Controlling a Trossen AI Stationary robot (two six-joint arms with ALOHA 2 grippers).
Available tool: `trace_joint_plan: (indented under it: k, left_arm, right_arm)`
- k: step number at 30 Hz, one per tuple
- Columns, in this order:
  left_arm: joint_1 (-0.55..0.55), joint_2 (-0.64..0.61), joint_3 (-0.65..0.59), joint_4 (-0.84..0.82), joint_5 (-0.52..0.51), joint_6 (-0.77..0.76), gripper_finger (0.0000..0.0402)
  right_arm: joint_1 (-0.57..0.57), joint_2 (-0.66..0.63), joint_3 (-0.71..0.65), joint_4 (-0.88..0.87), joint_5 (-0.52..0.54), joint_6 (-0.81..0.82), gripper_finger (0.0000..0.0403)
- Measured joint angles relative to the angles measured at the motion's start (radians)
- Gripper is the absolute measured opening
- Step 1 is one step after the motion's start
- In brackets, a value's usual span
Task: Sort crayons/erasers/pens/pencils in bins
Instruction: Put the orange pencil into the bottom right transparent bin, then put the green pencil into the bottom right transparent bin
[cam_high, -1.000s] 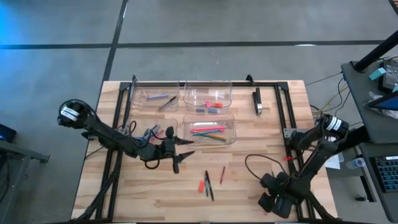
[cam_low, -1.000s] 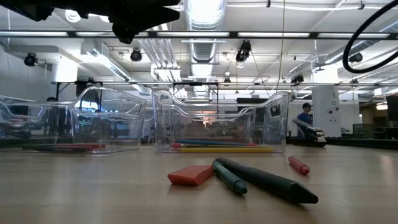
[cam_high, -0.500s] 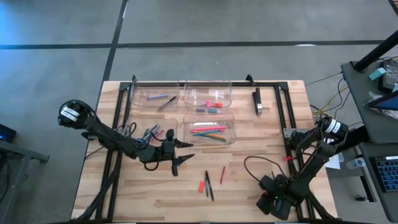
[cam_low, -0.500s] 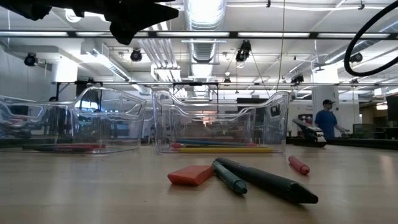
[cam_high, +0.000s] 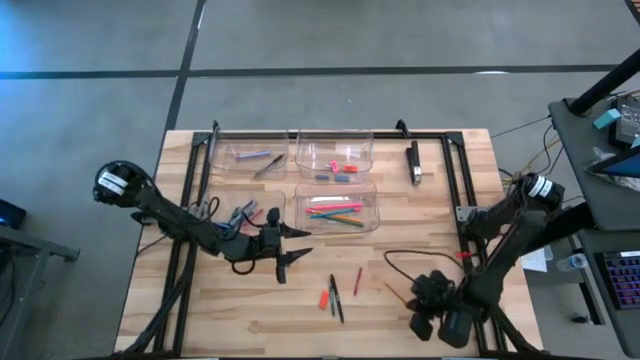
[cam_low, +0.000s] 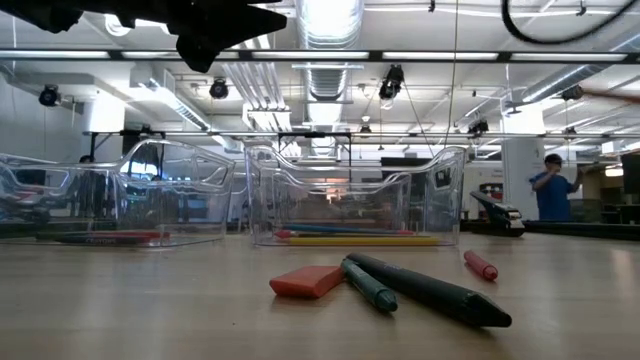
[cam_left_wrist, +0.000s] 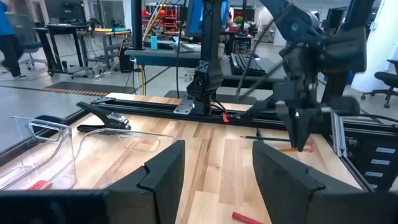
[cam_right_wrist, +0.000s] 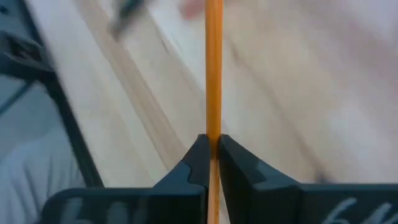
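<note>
My right gripper stands near the table's right front corner, fingers pointing down, shut on an orange pencil. My left gripper hovers open with nothing between its fingers, left of centre, beside the near left bin. On the wood between the arms lie a red-orange eraser, two dark pens and a red crayon. Three more clear bins stand behind, with sticks and small blocks in them. My right gripper pinches the orange pencil's shaft between its two fingertips. The fingers come from above and lie across the pencil, which runs on past them over the wood. Whether the pencil is clear of the table, I cannot tell.
A black frame rail borders the table at the far side and runs down both sides, with a black-and-silver bar at the far right. A loose black cable loops over the wood by the right arm. A person stands in the room behind.
My right arm has shifted a little toward the table's left edge, and its cable loop has moved with it. My left arm has kept still, as have the eraser, pens and crayon.
</note>
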Motion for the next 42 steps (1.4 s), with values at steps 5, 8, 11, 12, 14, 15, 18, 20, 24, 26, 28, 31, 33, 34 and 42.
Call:
trace_joint_plan:
  k: [5,8,11,12,14,15,18,20,24,26,28,31,33,34,42]
  left_arm:
    - [-0.004,0.0,0.0,0.035,0.019,-0.024,0.0173]
    - [-0.004,0.0,0.0,0.029,0.067,-0.053,0.0173]
    - [-0.004,0.0,0.001,0.03,0.071,-0.054,0.0173]
    - [-0.005,0.0,0.001,0.032,0.072,-0.054,0.0173]
    - [-0.008,0.0,0.002,0.036,0.072,-0.054,0.0173]
    - [-0.011,0.0,0.002,0.036,0.072,-0.054,0.0173]
    - [-0.026,-0.014,0.0,0.034,0.074,-0.044,0.0173]
    - [-0.035,-0.035,0.001,0.038,0.075,-0.029,0.0173]
    - [-0.049,-0.05,-0.003,0.035,0.074,-0.022,0.0173]
    - [-0.051,-0.05,-0.003,0.035,0.074,-0.012,0.0173]
    - [-0.051,-0.051,-0.003,0.035,0.074,0.003,0.0173]
    - [-0.051,-0.051,-0.005,0.034,0.074,0.004,0.0173]
    - [-0.051,-0.051,-0.005,0.034,0.073,0.004,0.0173]
    - [-0.051,-0.051,-0.005,0.034,0.073,0.004,0.0173]
    - [-0.051,-0.051,-0.006,0.026,0.072,0.003,0.0173]
  right_arm:
    - [-0.072,-0.097,0.0,0.056,0.175,-0.279,0.0014]
    - [-0.135,-0.142,-0.012,0.129,0.225,-0.497,0.0013]
    - [-0.228,-0.181,-0.018,0.215,0.232,-0.715,0.0013]
    - [-0.265,-0.193,-0.019,0.243,0.229,-0.779,0.0013]
    - [-0.346,-0.214,-0.02,0.318,0.177,-0.93,0.0013]
    - [-0.388,-0.223,-0.018,0.352,0.142,-1.014,0.0013]
    - [-0.513,-0.247,0.001,0.417,0.07,-1.275,0.0013]
    - [-0.604,-0.262,0.024,0.414,0.02,-1.378,0.0013]
    - [-0.784,-0.252,0.053,0.374,-0.163,-1.441,0.0013]
    - [-0.856,-0.231,0.055,0.36,-0.218,-1.454,0.0012]
    - [-0.913,-0.211,0.055,0.342,-0.243,-1.466,0.0013]
    - [-0.971,-0.183,0.055,0.311,-0.255,-1.475,0.0015]
    - [-0.99,-0.171,0.055,0.291,-0.258,-1.476,0.0022]
    - [-0.997,-0.167,0.055,0.288,-0.258,-1.476,0.0029]
    - [-0.997,-0.168,0.055,0.278,-0.26,-1.489,0.0122]
